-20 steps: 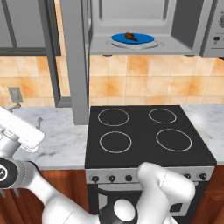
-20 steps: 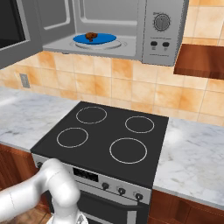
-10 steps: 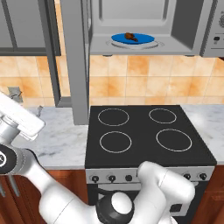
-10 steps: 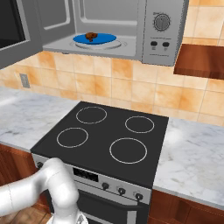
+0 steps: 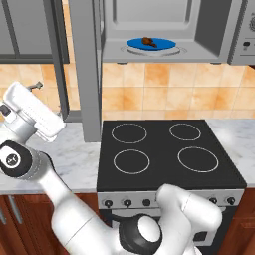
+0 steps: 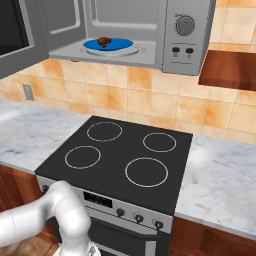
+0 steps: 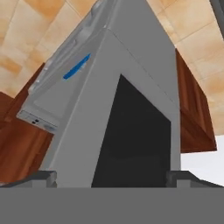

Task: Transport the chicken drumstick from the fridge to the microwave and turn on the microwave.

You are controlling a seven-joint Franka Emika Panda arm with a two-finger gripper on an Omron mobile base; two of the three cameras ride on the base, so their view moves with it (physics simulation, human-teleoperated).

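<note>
The microwave [image 5: 215,31] [image 6: 185,36] hangs open above the stove. Inside it the small brown chicken drumstick [image 5: 148,41] [image 6: 104,41] lies on the blue round plate [image 5: 162,46] [image 6: 120,45]. The microwave's door [image 5: 84,69] [image 6: 17,30] swings out toward me at the left. In the hand view my gripper [image 7: 111,177] is open and holds nothing. It faces the dark window of that door [image 7: 131,131] from close by. My white hand [image 5: 31,110] hovers left of the door, over the counter. The fridge is out of view.
A black four-ring cooktop [image 5: 164,149] [image 6: 120,155] with oven knobs sits below the microwave. Marble counter [image 5: 74,159] [image 6: 225,175] runs on both sides. Grey wall cabinets [image 5: 25,25] hang at the left, a brown wooden cabinet [image 6: 230,70] at the right. A wall outlet [image 6: 27,92] sits on the tiles.
My hand has risen at the left of the left base view, coming up beside the open door. The drumstick, plate and door have not moved.
</note>
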